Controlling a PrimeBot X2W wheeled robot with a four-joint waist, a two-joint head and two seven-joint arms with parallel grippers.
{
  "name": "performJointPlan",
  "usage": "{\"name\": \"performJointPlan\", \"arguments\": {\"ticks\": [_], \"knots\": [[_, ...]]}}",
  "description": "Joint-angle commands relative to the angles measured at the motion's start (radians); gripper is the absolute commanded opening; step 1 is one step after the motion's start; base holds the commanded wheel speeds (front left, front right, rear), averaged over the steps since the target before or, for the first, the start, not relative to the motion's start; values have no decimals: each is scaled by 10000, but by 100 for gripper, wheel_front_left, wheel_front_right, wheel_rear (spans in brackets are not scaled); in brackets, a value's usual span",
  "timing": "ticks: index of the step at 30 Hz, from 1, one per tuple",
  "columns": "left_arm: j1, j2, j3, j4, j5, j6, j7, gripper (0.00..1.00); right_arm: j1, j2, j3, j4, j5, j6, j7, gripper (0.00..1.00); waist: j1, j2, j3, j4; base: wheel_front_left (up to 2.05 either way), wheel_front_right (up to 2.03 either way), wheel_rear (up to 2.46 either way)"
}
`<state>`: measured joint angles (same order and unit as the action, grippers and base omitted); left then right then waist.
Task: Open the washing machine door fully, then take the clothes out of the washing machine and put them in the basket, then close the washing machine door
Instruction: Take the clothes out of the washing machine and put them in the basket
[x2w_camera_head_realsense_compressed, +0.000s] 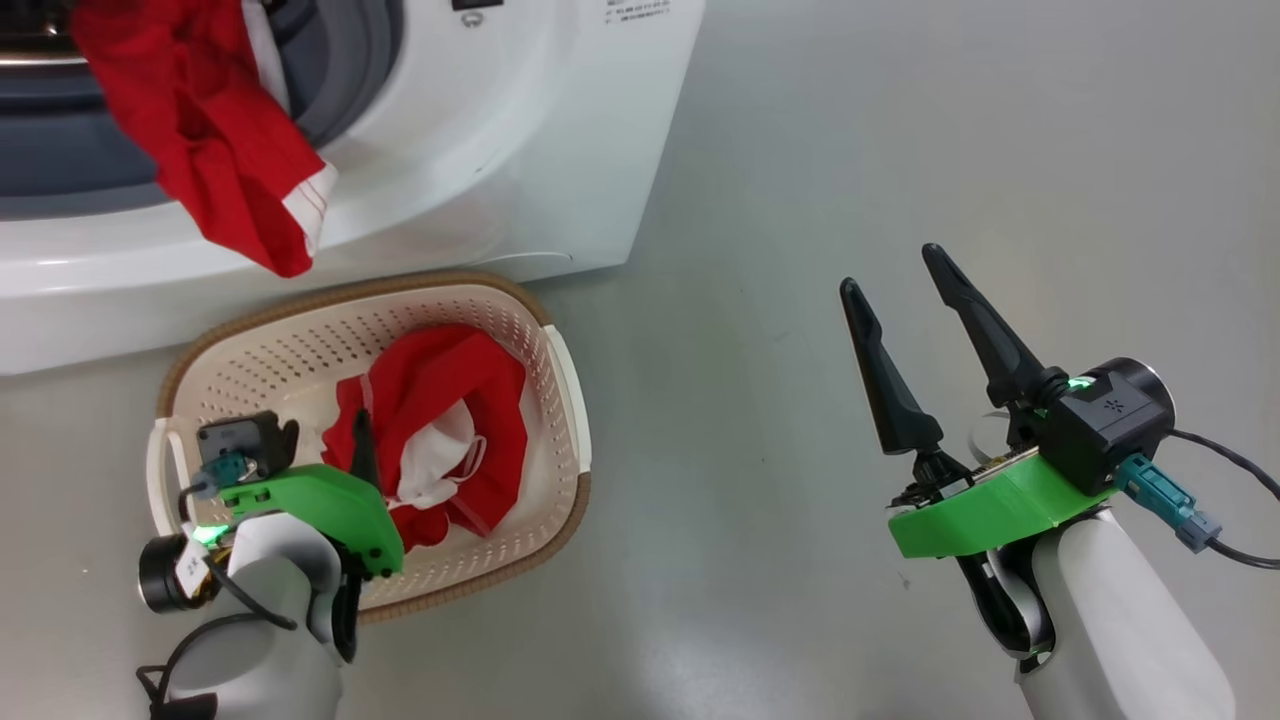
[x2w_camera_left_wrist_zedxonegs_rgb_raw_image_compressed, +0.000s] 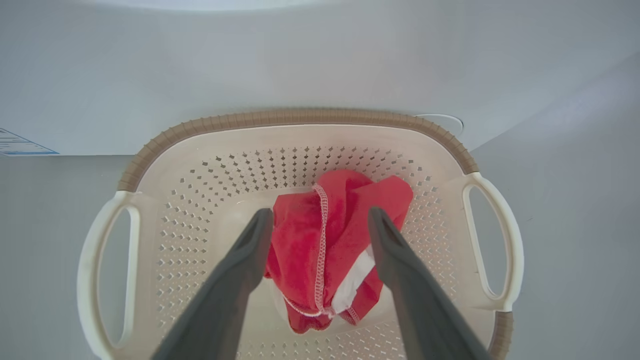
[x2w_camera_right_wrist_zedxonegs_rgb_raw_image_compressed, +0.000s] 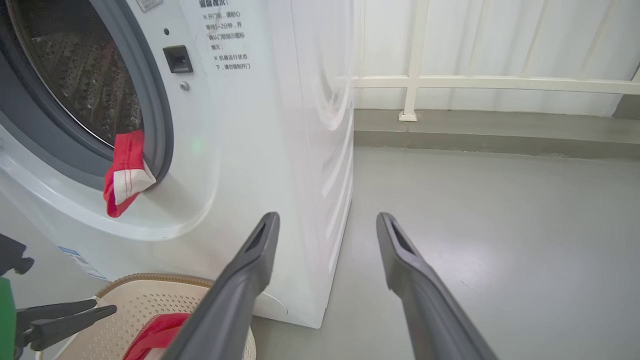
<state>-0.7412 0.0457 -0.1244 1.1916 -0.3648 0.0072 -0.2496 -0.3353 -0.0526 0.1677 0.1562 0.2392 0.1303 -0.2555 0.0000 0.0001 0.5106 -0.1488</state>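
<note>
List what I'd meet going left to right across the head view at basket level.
basket's left handle → left hand → red garment lying in the basket → basket's right handle → bare floor → right hand
</note>
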Motion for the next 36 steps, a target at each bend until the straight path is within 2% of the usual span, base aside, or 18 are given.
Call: {"name": "performJointPlan", "arguments": {"ticks": [1, 8, 12, 19, 28, 36], "knots": [[327, 210, 192, -273, 129, 104, -121, 100, 59, 24, 111, -171, -19, 4, -63, 100, 0, -1, -201, 124, 0, 0, 0], [1007, 198, 470, -1594, 295, 150, -122, 100, 218, 24, 11, -54, -147, 4, -63, 100, 0, -1, -703, 304, 0, 0, 0], [1447, 173, 556, -2534, 490, -74, -122, 100, 319, 24, -59, -30, -194, 4, -63, 100, 0, -1, -988, 417, 0, 0, 0], [2038, 142, 785, -4054, 853, -181, -122, 100, 436, 24, -246, -48, -244, 4, -63, 100, 0, -1, -1371, 531, 0, 0, 0], [3013, 72, 961, -6080, 1171, -221, -122, 100, 790, 24, -740, -179, -329, 4, -63, 100, 0, -1, -2105, 593, 0, 0, 0], [3793, 53, 712, -7377, 1411, -268, -122, 100, 1114, 24, -1409, -379, -574, 4, -63, 100, 0, -1, -2573, 613, 0, 0, 0]]}}
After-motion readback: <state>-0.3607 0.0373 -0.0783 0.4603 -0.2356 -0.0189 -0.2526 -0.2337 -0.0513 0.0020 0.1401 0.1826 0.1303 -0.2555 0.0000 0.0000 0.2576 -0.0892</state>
